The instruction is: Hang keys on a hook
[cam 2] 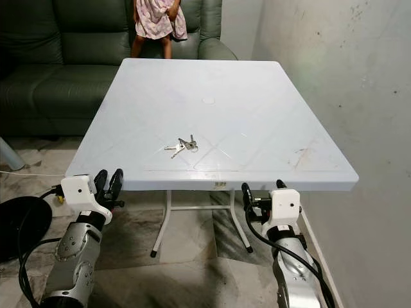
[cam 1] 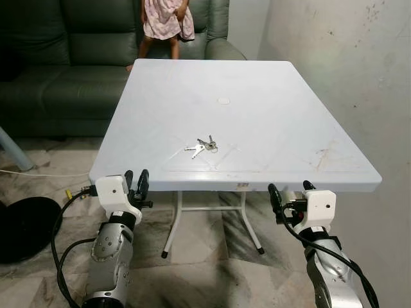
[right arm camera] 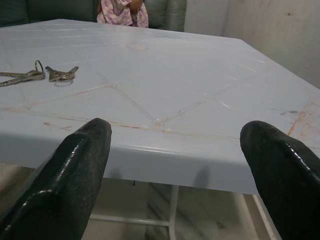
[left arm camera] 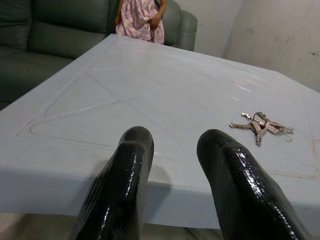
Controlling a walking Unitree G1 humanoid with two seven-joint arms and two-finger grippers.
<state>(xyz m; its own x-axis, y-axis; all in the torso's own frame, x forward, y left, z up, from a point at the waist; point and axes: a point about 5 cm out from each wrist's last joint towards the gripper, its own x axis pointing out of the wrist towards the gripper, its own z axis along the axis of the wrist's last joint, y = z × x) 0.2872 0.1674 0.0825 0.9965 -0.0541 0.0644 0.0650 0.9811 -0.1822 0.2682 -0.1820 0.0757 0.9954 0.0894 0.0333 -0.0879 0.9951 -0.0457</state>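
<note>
Keys (cam 1: 204,146) lie flat on the white table (cam 1: 270,96), toward its near edge and about midway along it, a small metal bunch on a ring with blades splayed. Likely light, rigid and slippery on the smooth plastic, sitting very low, so the best hold is probably the ring or the clustered heads, pinched from above. Left pincer (cam 1: 136,185) hangs just above the table's near edge with fingers narrowly apart, right pincer (cam 1: 290,194) likewise above that edge, fingers wide, both empty.
</note>
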